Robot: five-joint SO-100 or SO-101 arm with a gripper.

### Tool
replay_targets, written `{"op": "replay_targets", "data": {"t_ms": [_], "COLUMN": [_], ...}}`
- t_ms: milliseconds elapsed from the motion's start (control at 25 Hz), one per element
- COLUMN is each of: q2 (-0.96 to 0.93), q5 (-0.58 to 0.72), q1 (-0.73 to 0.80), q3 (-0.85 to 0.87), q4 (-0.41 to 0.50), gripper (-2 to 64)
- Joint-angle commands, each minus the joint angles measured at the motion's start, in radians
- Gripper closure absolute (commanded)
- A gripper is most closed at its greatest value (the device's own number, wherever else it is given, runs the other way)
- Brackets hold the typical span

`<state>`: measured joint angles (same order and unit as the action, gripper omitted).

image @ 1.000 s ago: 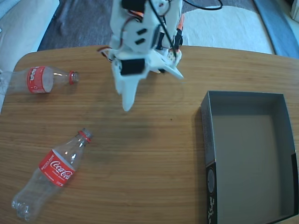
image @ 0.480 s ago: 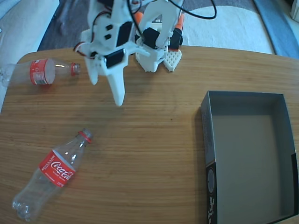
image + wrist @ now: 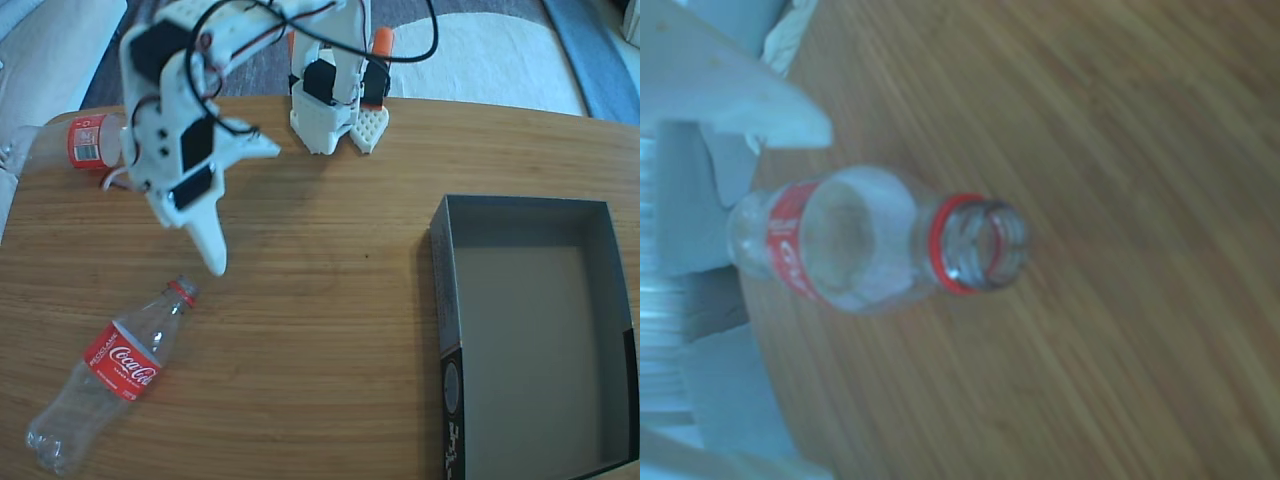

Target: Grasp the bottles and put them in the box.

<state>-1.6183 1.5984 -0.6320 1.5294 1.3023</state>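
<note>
Two clear bottles with red labels lie on the wooden table. One bottle (image 3: 118, 365) rests at the front left, its neck pointing up-right. The other bottle (image 3: 86, 140) lies at the back left edge, partly hidden behind the arm. My white gripper (image 3: 243, 208) hangs open just above and right of the near bottle's neck, holding nothing. The wrist view looks down on a bottle (image 3: 855, 240) with its open neck toward the camera and one white finger (image 3: 740, 95) at the upper left. The dark grey box (image 3: 447, 300) stands empty on the right.
The arm's white base (image 3: 335, 115) with black cables is fixed at the table's back edge. The rounded table edge (image 3: 30, 150) runs close to both bottles on the left. Bare wood lies between the bottles and the box.
The arm has swung left from the table's middle to above the near bottle's neck. The far bottle has shifted toward the back left edge.
</note>
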Motion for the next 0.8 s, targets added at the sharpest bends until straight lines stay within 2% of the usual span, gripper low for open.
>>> {"op": "replay_targets", "data": {"t_ms": [0,80,160,360,760], "q2": [0.026,0.051,0.072,0.166,0.383], "q5": [-0.005,-0.003,0.008,0.012,0.041], "q1": [-0.017,-0.018,-0.028,-0.041,-0.064], "q3": [-0.067,-0.072,-0.072,-0.092,-0.247], "q4": [-0.061,-0.098,-0.126,-0.170,-0.158], "gripper": [15.1,10.0,8.1,8.5,8.6]}}
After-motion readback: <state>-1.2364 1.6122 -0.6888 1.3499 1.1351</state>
